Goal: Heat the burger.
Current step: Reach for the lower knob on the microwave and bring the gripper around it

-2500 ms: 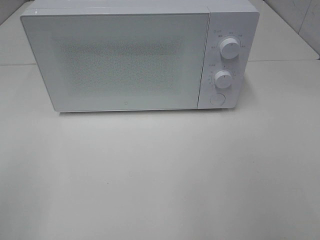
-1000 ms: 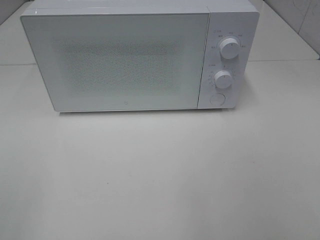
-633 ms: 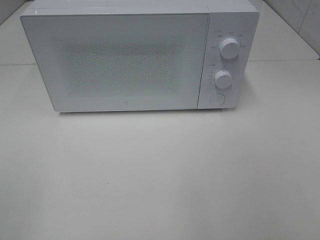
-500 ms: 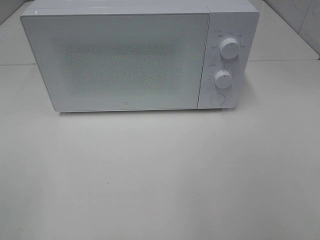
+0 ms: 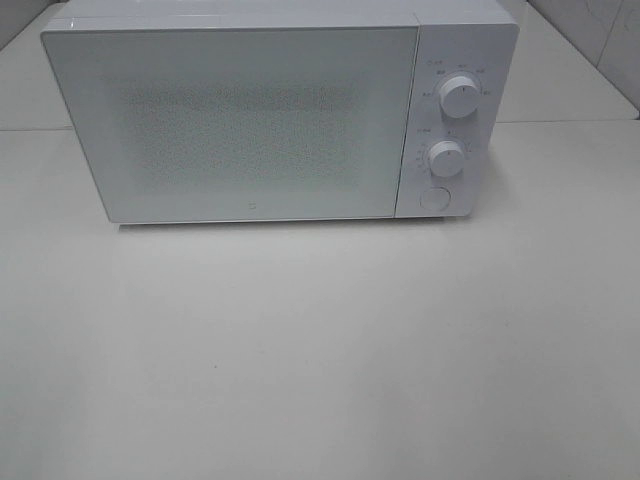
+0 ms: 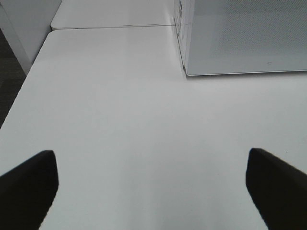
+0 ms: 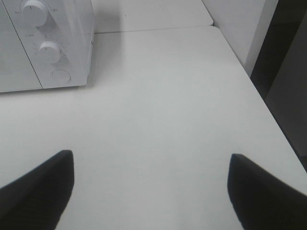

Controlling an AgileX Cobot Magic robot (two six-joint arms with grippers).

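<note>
The burger is out of view; nothing of it shows through the frosted door. A white microwave [image 5: 250, 120] stands at the back of the white table [image 5: 320, 350] with its door shut. Its panel on the right carries two round knobs, upper [image 5: 458, 98] and lower [image 5: 446, 158], and a round button [image 5: 434, 197]. Neither arm shows in the exterior view. My left gripper [image 6: 152, 184] hangs open over bare table, off the microwave's [image 6: 244, 38] left front corner. My right gripper [image 7: 151, 184] is open too, over bare table in front of the control panel [image 7: 50, 52].
The table's left edge [image 6: 21, 91] drops to a dark floor. Its right edge [image 7: 268, 124] runs beside a white wall panel [image 7: 240, 24]. A seam joins a second tabletop behind [image 5: 560, 122].
None in the exterior view; the microwave stays shut and no arm enters the picture.
</note>
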